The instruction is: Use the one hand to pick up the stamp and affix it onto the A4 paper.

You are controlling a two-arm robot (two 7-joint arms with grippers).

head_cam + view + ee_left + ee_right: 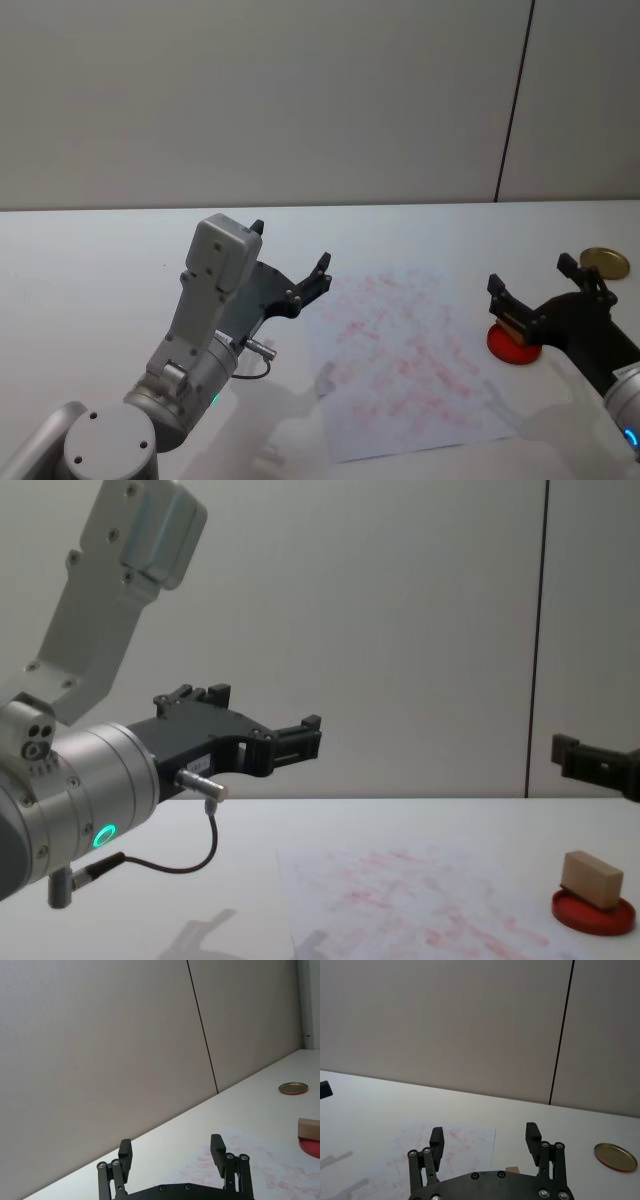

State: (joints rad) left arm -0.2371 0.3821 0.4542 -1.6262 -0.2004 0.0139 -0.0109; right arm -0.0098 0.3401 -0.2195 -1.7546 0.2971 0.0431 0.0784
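The stamp (516, 324), a small tan wood block, stands on a round red ink pad (510, 348) at the table's right. In the chest view the stamp (592, 878) rests on the ink pad (596, 913). My right gripper (533, 277) hovers open just above the stamp, apart from it; in its wrist view the right gripper (485, 1139) holds nothing. The A4 paper (400, 350), white with smudged red marks, lies flat at mid-table. My left gripper (290, 250) hangs open and raised over the paper's left edge, empty, as the left gripper (171, 1152) shows.
A round gold lid (605, 262) lies on the table behind the ink pad, near the right edge. A grey wall with a dark vertical seam (512, 110) closes the table's far side. The left arm's silver housing (90, 780) bulks at the near left.
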